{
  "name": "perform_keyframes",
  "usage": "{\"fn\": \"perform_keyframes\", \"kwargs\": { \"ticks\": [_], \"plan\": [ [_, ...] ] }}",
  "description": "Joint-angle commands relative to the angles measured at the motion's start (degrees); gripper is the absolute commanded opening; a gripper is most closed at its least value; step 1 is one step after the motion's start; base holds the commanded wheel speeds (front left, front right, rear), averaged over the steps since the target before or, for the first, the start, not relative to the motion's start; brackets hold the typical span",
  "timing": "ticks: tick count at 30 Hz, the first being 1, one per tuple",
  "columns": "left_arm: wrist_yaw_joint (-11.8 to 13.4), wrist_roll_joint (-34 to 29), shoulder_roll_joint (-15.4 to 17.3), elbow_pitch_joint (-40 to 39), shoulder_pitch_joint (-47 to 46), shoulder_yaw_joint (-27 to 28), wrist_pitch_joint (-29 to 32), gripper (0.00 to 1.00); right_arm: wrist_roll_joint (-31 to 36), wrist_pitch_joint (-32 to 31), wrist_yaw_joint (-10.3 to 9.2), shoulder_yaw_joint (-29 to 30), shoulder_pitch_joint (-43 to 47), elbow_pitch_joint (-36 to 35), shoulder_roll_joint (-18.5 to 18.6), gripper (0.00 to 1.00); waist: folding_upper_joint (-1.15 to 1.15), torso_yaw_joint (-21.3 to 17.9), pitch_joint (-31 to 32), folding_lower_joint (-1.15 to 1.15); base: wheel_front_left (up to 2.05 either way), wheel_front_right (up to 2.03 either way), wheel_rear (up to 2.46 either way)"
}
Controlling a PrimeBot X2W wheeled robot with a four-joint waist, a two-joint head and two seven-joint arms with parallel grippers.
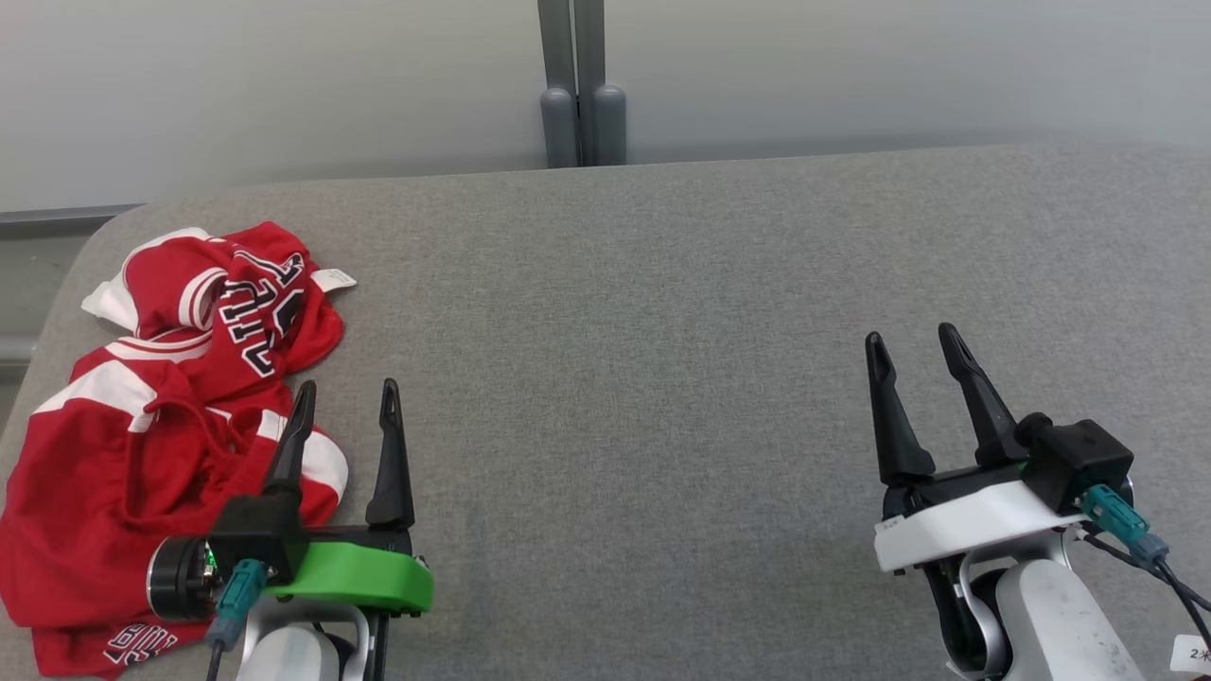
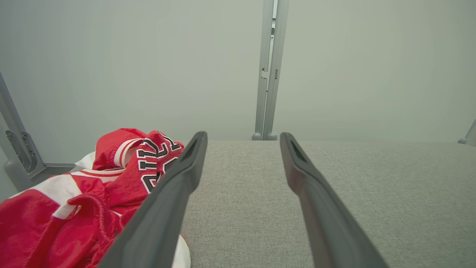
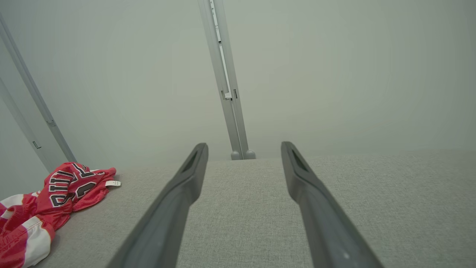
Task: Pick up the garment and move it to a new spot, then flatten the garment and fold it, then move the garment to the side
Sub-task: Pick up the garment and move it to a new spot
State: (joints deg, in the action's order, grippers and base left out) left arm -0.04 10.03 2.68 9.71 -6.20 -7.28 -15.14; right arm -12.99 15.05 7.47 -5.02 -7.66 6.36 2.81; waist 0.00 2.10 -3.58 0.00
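A: Where is the red garment point(image 1: 161, 407)?
B: Crumpled in a soft heap at the left end of the grey woven tabletop point(image 1: 643, 312). It is glossy red cloth with white stripes, black block lettering and a small white tag point(image 1: 333, 279).
A: And the grippers?
B: The left gripper point(image 1: 347, 385) stands wide and holds nothing, its left finger over the heap's edge. The right gripper point(image 1: 911, 333) is also spread wide, well apart from the garment.

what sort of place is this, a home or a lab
Likely a lab or test cell: a grey fabric-covered table, plain pale wall panels joined by a metal post, and a crumpled red jersey as the work piece.
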Motion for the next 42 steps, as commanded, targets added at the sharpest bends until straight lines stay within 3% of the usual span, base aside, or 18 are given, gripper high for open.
{"fn": "perform_keyframes", "kwargs": {
  "ticks": [1,8,29,35,42],
  "plan": [
    [0.12,0.33,0.38,0.17,-0.83,0.20,-0.02,1.00,-0.18,0.19,0.05,0.00,-0.23,0.18,0.15,1.00,0.00,0.40,0.10,0.00,0.00,0.00,0.00],
    [0.56,1.17,0.37,0.65,-1.11,0.30,-0.02,1.00,-0.51,0.19,0.05,-0.63,0.25,0.41,0.15,1.00,0.00,3.83,-0.05,0.00,0.00,0.00,0.00],
    [1.32,3.55,0.34,2.33,0.46,2.99,-0.01,1.00,-1.47,0.19,0.04,-2.74,0.91,1.75,0.17,1.00,0.00,22.58,0.26,0.00,0.00,0.00,0.00],
    [1.41,4.37,0.34,2.71,0.58,3.39,-0.01,1.00,-1.38,0.18,0.04,-3.29,0.59,2.03,0.17,1.00,0.00,25.20,0.16,0.00,0.00,0.00,0.00],
    [2.05,4.58,0.34,2.79,0.78,3.48,-0.01,1.00,-1.58,0.18,0.04,-3.83,0.43,2.18,0.17,1.00,0.00,25.67,0.15,0.00,0.00,0.00,0.00]
  ]
}}
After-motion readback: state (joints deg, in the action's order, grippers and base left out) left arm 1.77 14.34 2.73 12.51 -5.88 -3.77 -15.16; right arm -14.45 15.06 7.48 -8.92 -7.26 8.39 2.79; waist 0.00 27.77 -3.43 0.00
